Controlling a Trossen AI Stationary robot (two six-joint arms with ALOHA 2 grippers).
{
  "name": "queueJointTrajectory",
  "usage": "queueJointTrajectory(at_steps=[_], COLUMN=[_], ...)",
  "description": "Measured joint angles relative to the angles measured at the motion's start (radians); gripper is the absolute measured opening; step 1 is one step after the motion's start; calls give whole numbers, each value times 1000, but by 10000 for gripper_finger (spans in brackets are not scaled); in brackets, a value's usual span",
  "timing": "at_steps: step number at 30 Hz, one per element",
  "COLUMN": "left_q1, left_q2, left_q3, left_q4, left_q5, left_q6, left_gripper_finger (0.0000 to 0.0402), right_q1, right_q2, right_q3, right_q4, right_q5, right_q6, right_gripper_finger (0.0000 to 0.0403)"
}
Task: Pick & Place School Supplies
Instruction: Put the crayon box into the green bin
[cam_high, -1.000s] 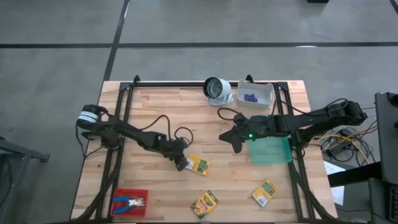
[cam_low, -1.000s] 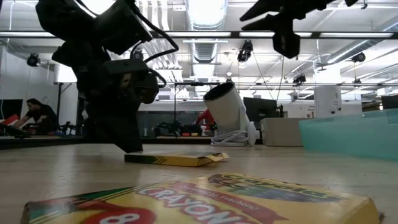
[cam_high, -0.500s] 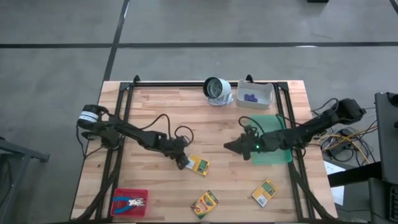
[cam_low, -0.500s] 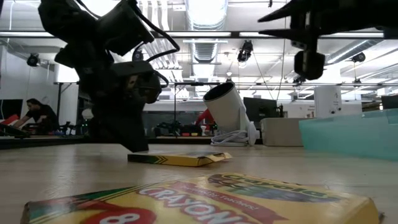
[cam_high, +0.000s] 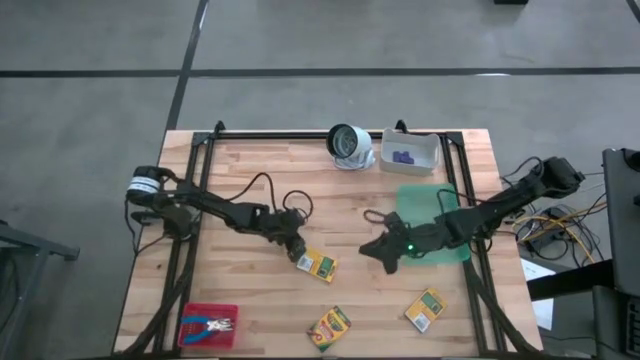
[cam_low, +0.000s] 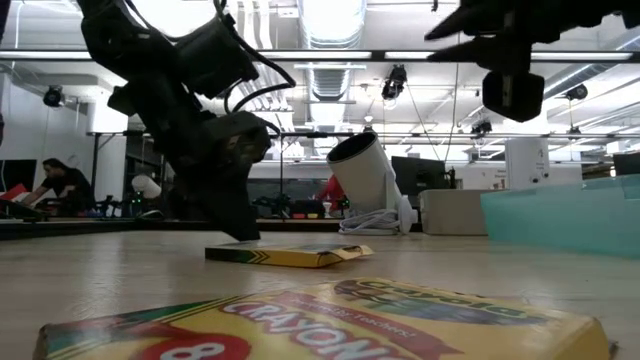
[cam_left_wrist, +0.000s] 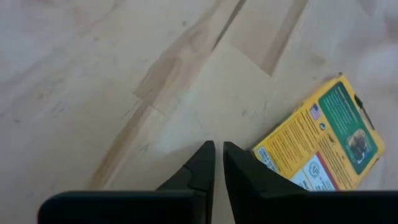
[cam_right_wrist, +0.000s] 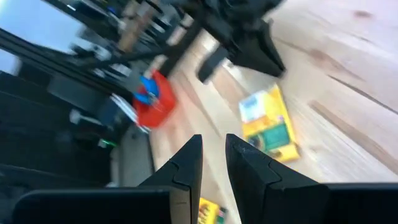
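Three yellow-and-green crayon boxes lie flat on the wooden table: one mid-table (cam_high: 318, 266), one by the near edge (cam_high: 329, 325) and one near right (cam_high: 424, 309). My left gripper (cam_high: 297, 254) is shut and angled down, its tips right beside the mid-table box's left corner (cam_left_wrist: 264, 154). My right gripper (cam_high: 368, 250) hangs above the table right of that box (cam_right_wrist: 268, 127), its fingers a narrow gap apart with nothing between them. Purple pieces (cam_high: 403, 156) lie in the white bin. A blue-handled tool (cam_high: 212, 324) lies in the red tray. My left gripper's shut fingers (cam_left_wrist: 245, 165) come slanting down from the table's left beside the mid-table box's left corner. I cannot tell whether they touch it. The box lies flat on the table.
The white bin (cam_high: 432, 150) and a white-grey round object (cam_high: 347, 143) stand at the far edge. A green bin stands under my right arm. The red tray (cam_high: 195, 310) sits at the near left corner. Black frame rails run along both sides.
My right gripper has swung toward the near edge and come lower, rolling somewhat, and now hangs right of the mid-table box. My left gripper has shifted a little toward the table's right and far side along that box's left end.
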Motion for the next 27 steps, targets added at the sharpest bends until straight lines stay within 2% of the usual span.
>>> queueJointTrajectory(at_steps=[7,12,18,27], left_q1=[10,9,9,10], left_q2=[-1,-2,-3,-3], left_q3=[-1,-5,-6,-6], left_q4=[-5,-7,-11,-14], left_q5=[3,3,3,3], left_q6=[32,24,11,36], left_gripper_finger=[37,37,37,37], right_q1=[54,86,97,183], right_q2=[159,283,341,334], right_q3=[133,234,258,157], right_q4=[69,72,68,53], right_q5=[13,125,229,530], right_q6=[-74,-130,12,278], right_gripper_finger=[68,68,68,68])
